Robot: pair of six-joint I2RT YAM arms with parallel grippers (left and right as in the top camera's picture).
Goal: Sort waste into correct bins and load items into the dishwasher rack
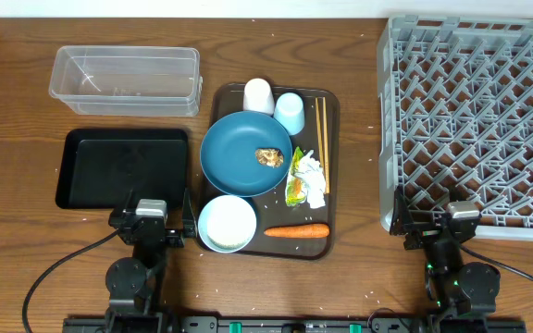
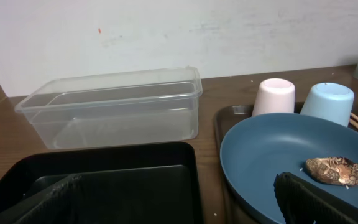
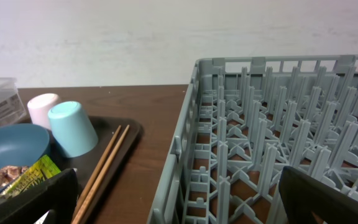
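Note:
On the brown serving tray point(image 1: 331, 166) stand a white cup point(image 1: 258, 95), a light blue cup point(image 1: 290, 113), wooden chopsticks point(image 1: 322, 139), a dark blue plate point(image 1: 239, 157) with a brown food lump point(image 1: 268, 157), crumpled tissue point(image 1: 312, 173), a foil wrapper point(image 1: 295, 190), a light blue bowl of rice point(image 1: 227, 223) and a carrot point(image 1: 296, 231). The clear tub point(image 1: 126, 79) and black tray point(image 1: 123, 168) lie left. The grey rack point(image 1: 475, 120) is right. My left gripper point(image 1: 151, 222) is open and empty at the black tray's near edge. My right gripper point(image 1: 438, 227) is open and empty at the rack's near left corner.
The left wrist view shows the tub point(image 2: 114, 109), black tray point(image 2: 104, 180), plate point(image 2: 278, 162) and lump point(image 2: 334, 170). The right wrist view shows the rack point(image 3: 272, 137), chopsticks point(image 3: 104, 162) and light blue cup point(image 3: 72, 129). A wall runs behind the table.

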